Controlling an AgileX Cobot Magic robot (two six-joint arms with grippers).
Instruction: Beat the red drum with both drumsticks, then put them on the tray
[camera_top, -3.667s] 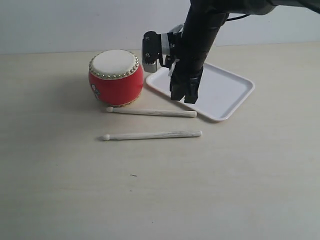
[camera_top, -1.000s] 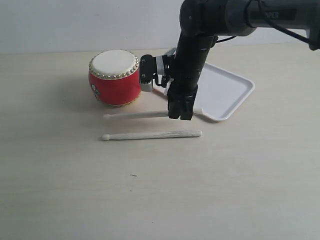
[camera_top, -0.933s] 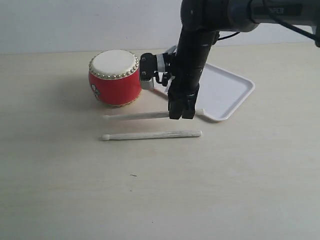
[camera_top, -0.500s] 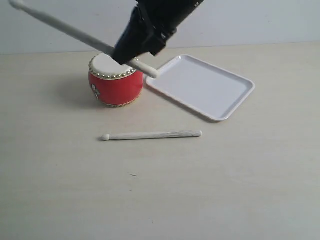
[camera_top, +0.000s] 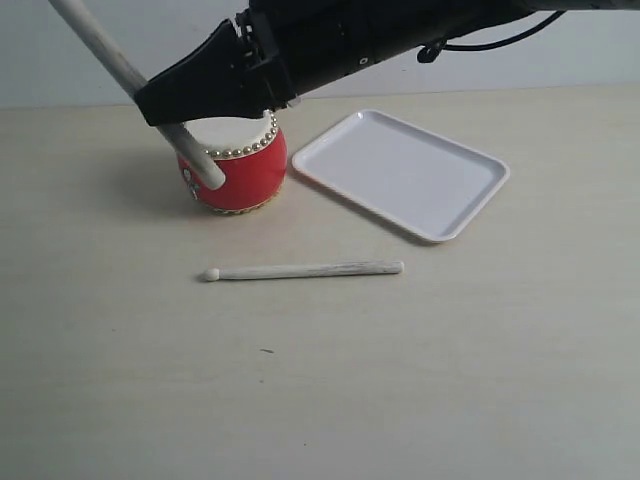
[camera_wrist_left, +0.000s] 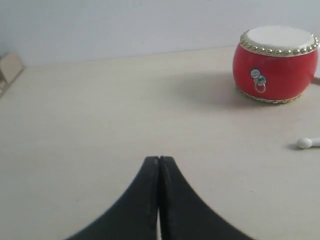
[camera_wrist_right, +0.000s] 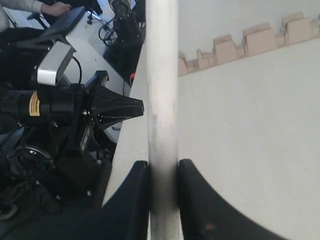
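The red drum (camera_top: 240, 175) with its cream head stands at the back left, its top partly behind my right arm. My right gripper (camera_top: 152, 98) is shut on one whitish drumstick (camera_top: 100, 45), held in the air and slanting from the upper left down to the drum's front left side. In the right wrist view the drumstick (camera_wrist_right: 162, 75) runs between the fingers of the right gripper (camera_wrist_right: 162, 167). The second drumstick (camera_top: 305, 270) lies flat on the table in front of the drum. The white tray (camera_top: 400, 170) sits right of the drum. My left gripper (camera_wrist_left: 159, 160) is shut and empty, well above the table's height, facing the drum (camera_wrist_left: 275, 62).
The lying stick's rounded tip (camera_wrist_left: 304, 143) shows at the edge of the left wrist view. Wooden blocks (camera_wrist_right: 260, 37) line the table's left side. The left arm's body (camera_wrist_right: 75, 107) stands off the table edge.
My right gripper came down, shut on the drumstick nearer the drum, lifted it off the table and swung it up and leftward over the drum. The other stick has not moved.
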